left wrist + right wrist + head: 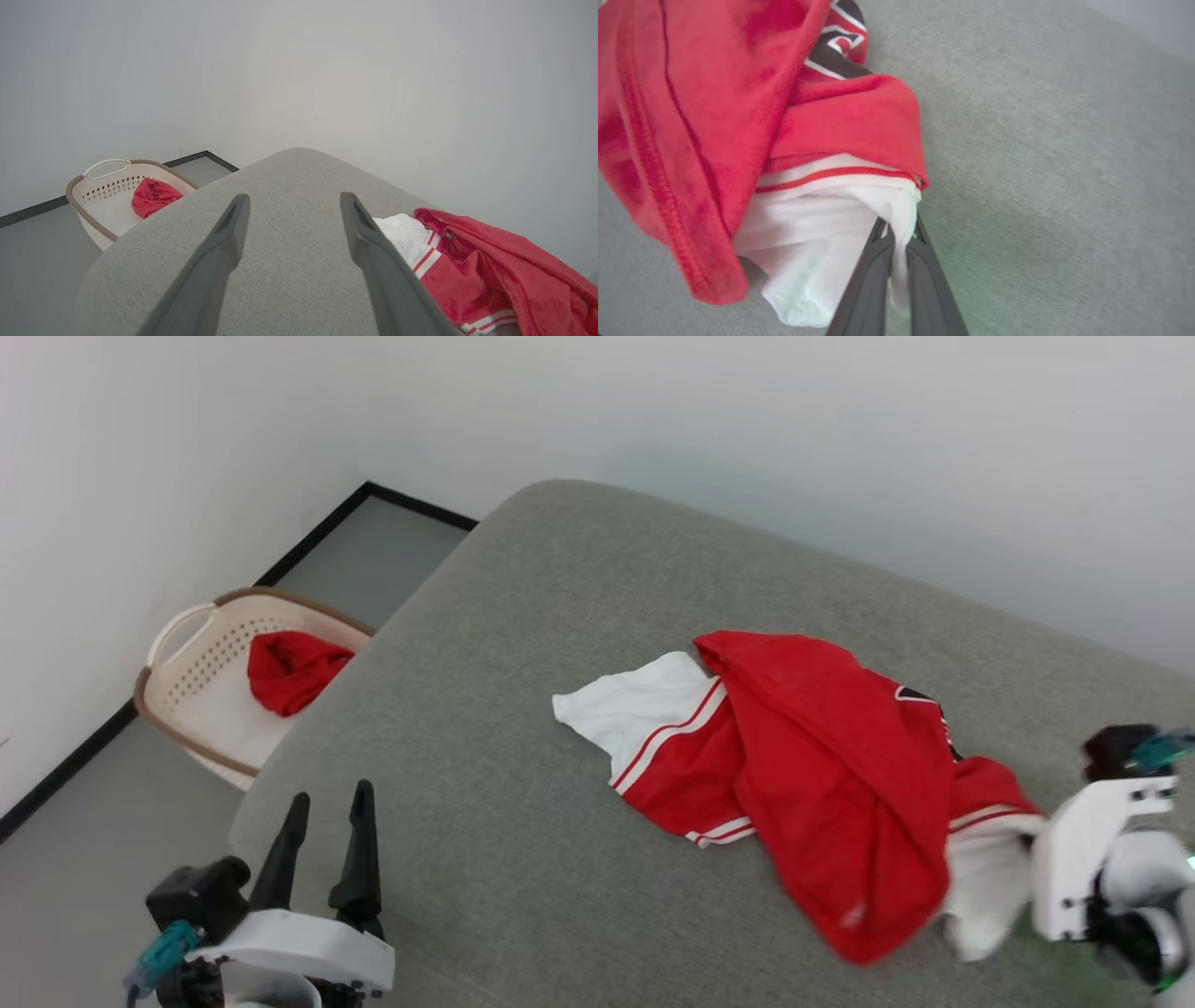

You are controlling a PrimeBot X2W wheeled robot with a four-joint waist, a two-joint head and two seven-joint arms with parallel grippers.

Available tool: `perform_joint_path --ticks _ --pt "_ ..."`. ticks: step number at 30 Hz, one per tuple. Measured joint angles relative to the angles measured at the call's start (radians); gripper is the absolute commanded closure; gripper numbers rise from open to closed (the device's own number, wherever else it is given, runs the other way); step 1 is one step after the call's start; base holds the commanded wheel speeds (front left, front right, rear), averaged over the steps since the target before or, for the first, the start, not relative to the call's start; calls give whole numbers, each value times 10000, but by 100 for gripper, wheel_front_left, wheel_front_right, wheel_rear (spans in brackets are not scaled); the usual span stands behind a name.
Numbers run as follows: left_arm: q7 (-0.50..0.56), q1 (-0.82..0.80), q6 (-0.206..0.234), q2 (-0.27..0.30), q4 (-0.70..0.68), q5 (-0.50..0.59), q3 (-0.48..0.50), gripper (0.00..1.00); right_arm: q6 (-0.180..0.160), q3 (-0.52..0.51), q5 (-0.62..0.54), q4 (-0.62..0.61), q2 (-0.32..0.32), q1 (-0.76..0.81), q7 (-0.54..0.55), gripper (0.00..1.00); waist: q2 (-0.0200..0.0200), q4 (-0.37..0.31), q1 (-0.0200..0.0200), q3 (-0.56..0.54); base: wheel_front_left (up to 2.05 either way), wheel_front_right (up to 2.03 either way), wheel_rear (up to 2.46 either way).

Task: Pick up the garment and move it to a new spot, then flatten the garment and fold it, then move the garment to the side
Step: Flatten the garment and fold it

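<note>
Garment (822, 775): red jersey w/ white sleeves, lying crumpled on grey cushioned surface (523, 644), toward its right part, on my right side. Body is folded over itself, so the front is mostly hidden. Black-and-white print (831, 56) shows as a fragment betw. folds and is not legible. My right gripper (900, 229): jaws closed, pinching the white sleeve (817, 242) at its edge; in head view the fingertips are hidden behind the gripper's white housing. My left gripper (330, 795): jaws wide apart, holding nothing, over the surface's near-left corner, well apart from garment. Basket (201, 695): on floor at left, partly cut off by cushion edge, w/ red cloth bundle (289, 667) inside.
</note>
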Motion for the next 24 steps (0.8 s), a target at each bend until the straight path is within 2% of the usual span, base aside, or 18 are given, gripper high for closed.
perform_joint_path --ticks 10,14,18,24 --pt "0 -7 -127 -44 251 105 -79 0 0 -1304 -385 -533 -1555 -173 228 100 0 -408 0 -215 0 0 0" --pt "0 -29 -198 -48 297 105 -128 0 0 -2071 -619 -537 -1956 -157 244 100 0 -482 0 -166 0 0 0" --pt "0 -102 -217 -127 387 105 -232 0 0 -2715 -826 -84 -2125 60 343 100 0 -517 0 -12 0 0 0" --pt "0 -302 -288 -176 495 109 -249 0 0 -3239 -980 886 -1737 258 -13 100 0 -571 0 257 0 0 0"
